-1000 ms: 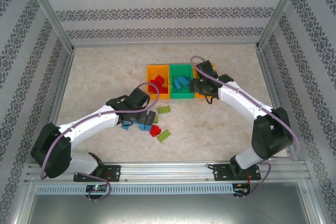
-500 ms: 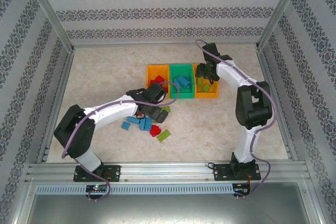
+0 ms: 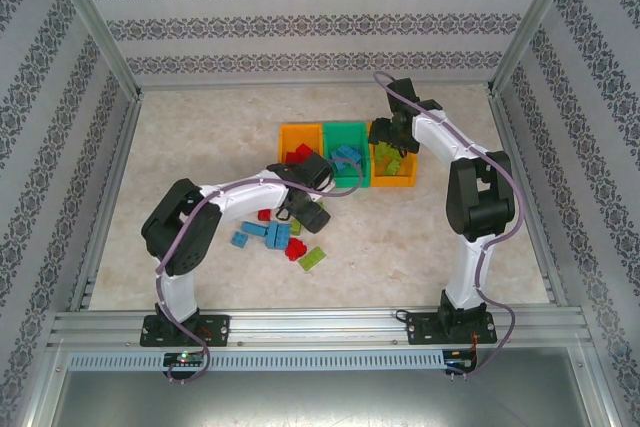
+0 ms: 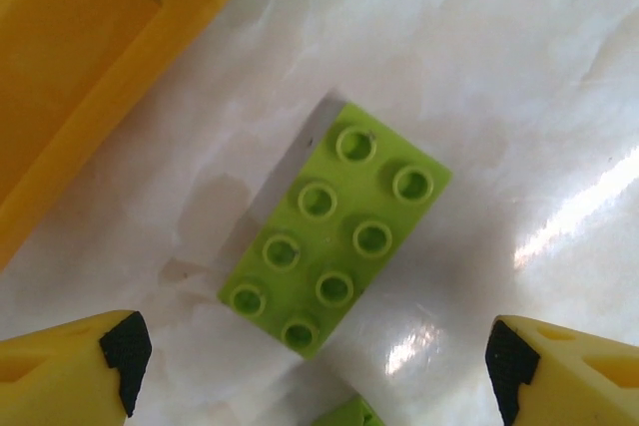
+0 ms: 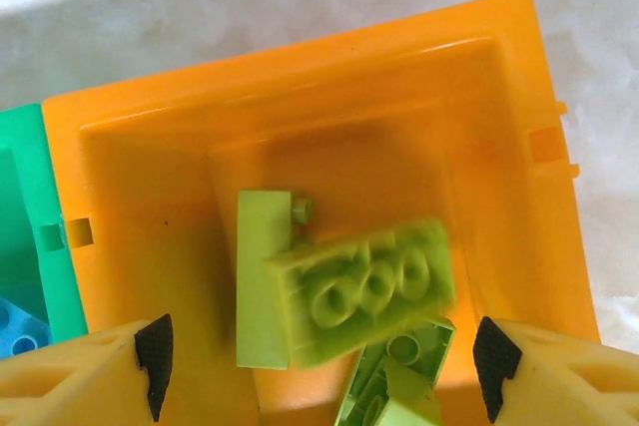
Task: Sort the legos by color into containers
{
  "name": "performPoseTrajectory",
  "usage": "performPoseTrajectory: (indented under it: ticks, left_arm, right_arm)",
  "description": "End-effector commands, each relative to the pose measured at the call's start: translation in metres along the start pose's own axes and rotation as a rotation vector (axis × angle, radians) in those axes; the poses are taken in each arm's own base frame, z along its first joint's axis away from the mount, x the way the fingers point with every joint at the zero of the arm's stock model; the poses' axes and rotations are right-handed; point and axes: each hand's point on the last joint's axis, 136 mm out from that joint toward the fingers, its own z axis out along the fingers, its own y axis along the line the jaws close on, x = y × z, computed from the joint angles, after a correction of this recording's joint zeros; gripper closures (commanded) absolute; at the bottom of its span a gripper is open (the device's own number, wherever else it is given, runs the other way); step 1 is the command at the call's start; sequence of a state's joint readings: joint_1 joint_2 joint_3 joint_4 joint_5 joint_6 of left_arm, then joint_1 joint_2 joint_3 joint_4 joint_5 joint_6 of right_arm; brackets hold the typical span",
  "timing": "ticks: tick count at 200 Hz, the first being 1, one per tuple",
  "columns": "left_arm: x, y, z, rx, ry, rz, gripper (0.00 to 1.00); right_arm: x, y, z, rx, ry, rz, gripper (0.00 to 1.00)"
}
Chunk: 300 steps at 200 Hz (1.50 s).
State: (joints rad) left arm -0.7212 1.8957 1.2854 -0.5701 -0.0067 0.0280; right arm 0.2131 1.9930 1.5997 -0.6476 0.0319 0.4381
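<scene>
The containers stand in a row: a left orange bin (image 3: 289, 137) with red legos (image 3: 300, 153), a green bin (image 3: 358, 131) with blue legos (image 3: 347, 157), and a right orange bin (image 3: 404, 181) (image 5: 329, 97). My right gripper (image 3: 388, 139) (image 5: 321, 356) hangs open over the right bin, where a blurred lime brick (image 5: 364, 286) lies loose on other lime bricks. My left gripper (image 3: 308, 212) (image 4: 318, 361) is open just above a flat lime 2x4 brick (image 4: 334, 236) on the table, its fingertips (image 4: 125, 346) on either side of the brick's near end, not touching it.
Loose legos lie near the left arm: blue ones (image 3: 258, 232), a red one (image 3: 296, 250) and a lime one (image 3: 312, 258). The left orange bin's corner (image 4: 80, 67) is close to the left gripper. Patterned walls and metal posts enclose the table.
My right gripper has opened over the right orange bin and let a lime brick drop in. The left arm has swung toward the bins and come down over the lime brick.
</scene>
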Motion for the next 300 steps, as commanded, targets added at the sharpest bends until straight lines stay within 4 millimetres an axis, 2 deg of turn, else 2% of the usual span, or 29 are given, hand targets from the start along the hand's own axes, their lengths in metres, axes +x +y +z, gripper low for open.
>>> performPoseTrajectory:
  ticks: [1, 44, 68, 85, 117, 137, 155, 180, 233, 277, 300]
  left_arm:
    - [-0.001, -0.008, 0.006, 0.014, 0.035, 0.067, 0.14]
    - [-0.003, -0.009, 0.015, 0.013, 0.046, 0.071, 0.15]
    - [0.0, -0.01, 0.021, 0.02, 0.072, 0.078, 0.18]
    - [0.003, -0.011, 0.024, 0.026, 0.086, 0.082, 0.24]
    - [0.011, -0.014, 0.028, 0.038, 0.105, 0.08, 0.32]
    - [0.012, -0.018, 0.029, 0.061, 0.104, 0.068, 0.39]
    - [0.012, -0.022, 0.029, 0.087, 0.102, 0.05, 0.47]
    - [0.01, -0.029, 0.028, 0.124, 0.091, 0.028, 0.58]
    - [0.013, -0.035, 0.029, 0.152, 0.092, 0.005, 0.69]
    - [0.005, -0.041, 0.018, 0.179, 0.04, -0.023, 0.71]
    - [-0.005, -0.044, 0.006, 0.199, -0.004, -0.045, 0.71]
  right_arm:
    - [0.005, 0.0, -0.009, -0.015, 0.012, 0.006, 0.17]
    - [-0.002, 0.005, -0.041, -0.074, -0.079, 0.014, 0.16]
    - [-0.006, -0.003, -0.06, -0.059, -0.134, 0.003, 0.17]
    - [-0.007, -0.015, -0.065, -0.031, -0.15, 0.001, 0.18]
    - [-0.002, -0.042, -0.049, 0.004, -0.111, 0.025, 0.21]
    - [0.005, -0.049, -0.032, 0.008, -0.059, 0.012, 0.22]
    - [0.011, -0.048, -0.02, -0.001, -0.018, 0.008, 0.24]
    - [0.018, -0.046, -0.013, -0.026, -0.009, 0.027, 0.26]
    - [0.015, -0.042, -0.008, -0.044, -0.009, 0.012, 0.26]
    - [0.027, -0.029, 0.003, -0.092, 0.016, -0.013, 0.49]
    - [0.036, -0.018, 0.005, -0.102, 0.017, -0.047, 0.55]
